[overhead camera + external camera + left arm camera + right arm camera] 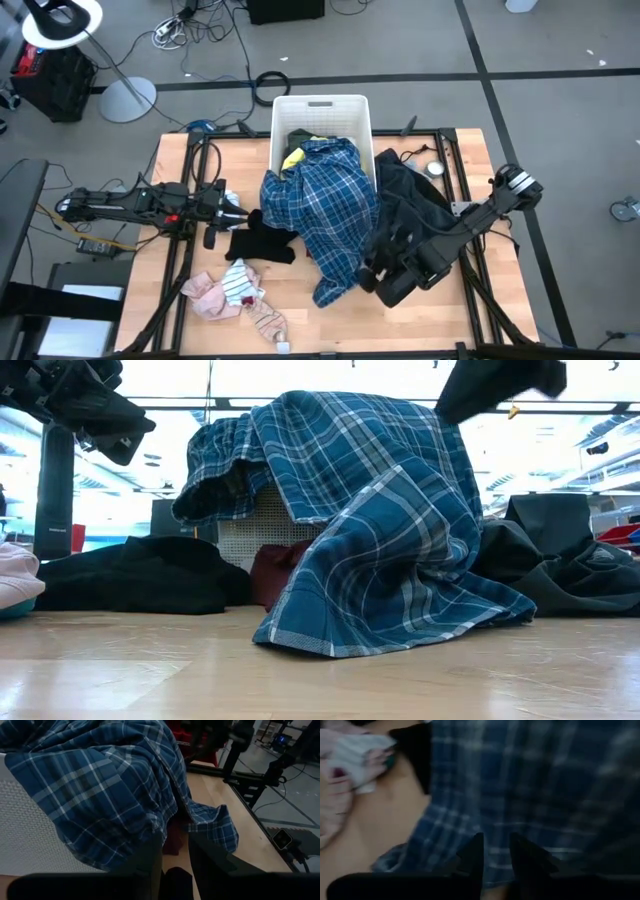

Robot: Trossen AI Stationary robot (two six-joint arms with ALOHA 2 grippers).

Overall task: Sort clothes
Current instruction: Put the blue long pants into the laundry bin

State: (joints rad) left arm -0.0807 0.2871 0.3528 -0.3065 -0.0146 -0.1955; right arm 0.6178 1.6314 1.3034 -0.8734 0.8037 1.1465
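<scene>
A blue plaid shirt [322, 212] lies draped over the near rim of a white slotted basket [320, 101], and its lower end [390, 610] rests on the table. Yellow [293, 158] and dark green [301, 138] pieces lie in the basket. A maroon piece [281, 572] lies under the shirt. A black garment [262, 243] and pink and striped pieces [228, 290] lie at the near left. My left gripper [238, 210] hovers left of the shirt with a narrow gap between its fingers. My right gripper [495, 842] hovers over the shirt's lower end, also with a narrow gap.
A heap of dark garments [412, 195] lies right of the basket, beside my right arm. Bare wood [180, 330] shows at the near left and along the near edge [300, 680]. The arms' frame rails run along both table sides.
</scene>
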